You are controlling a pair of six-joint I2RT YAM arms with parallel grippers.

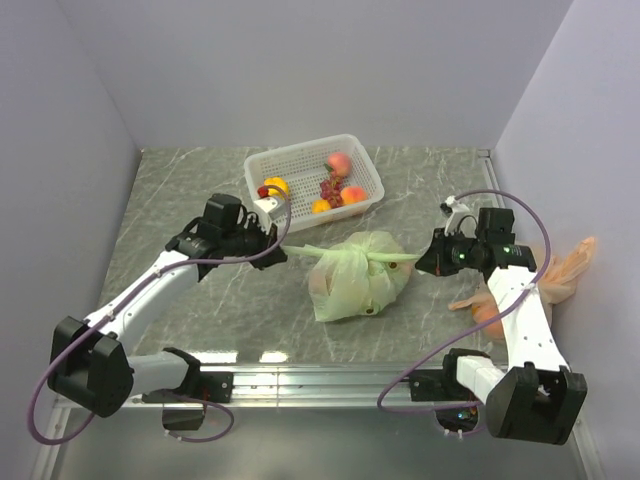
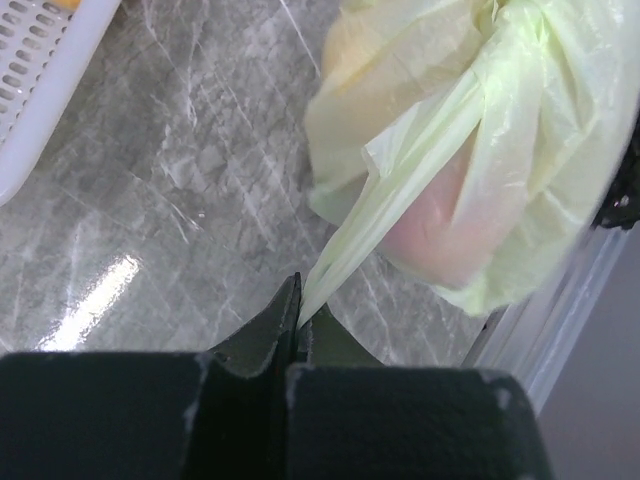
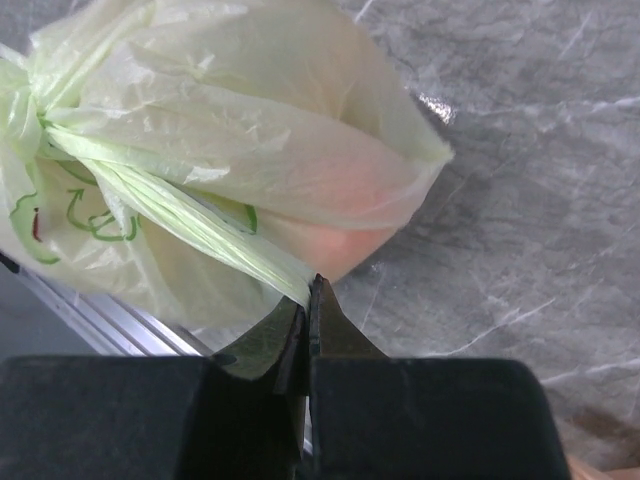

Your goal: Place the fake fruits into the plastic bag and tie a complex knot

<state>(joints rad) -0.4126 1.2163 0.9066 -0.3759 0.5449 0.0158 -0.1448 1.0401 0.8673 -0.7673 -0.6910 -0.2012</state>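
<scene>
The pale green plastic bag [image 1: 358, 277] sits mid-table, full, with fruit showing pink through it [image 2: 440, 225]. Its handles are bunched into a knot [image 1: 360, 256] on top, with two ends stretched out sideways. My left gripper [image 1: 283, 249] is shut on the left handle end [image 2: 345, 255]. My right gripper [image 1: 420, 266] is shut on the right handle end [image 3: 200, 222]. The knot also shows in the right wrist view [image 3: 38, 112]. Several fake fruits [image 1: 338, 163] lie in the white basket.
The white lattice basket [image 1: 300, 160] stands behind the bag; its corner shows in the left wrist view [image 2: 40, 70]. A peach-orange bag [image 1: 560, 275] lies at the right wall behind my right arm. The metal rail [image 1: 330, 378] runs along the near edge.
</scene>
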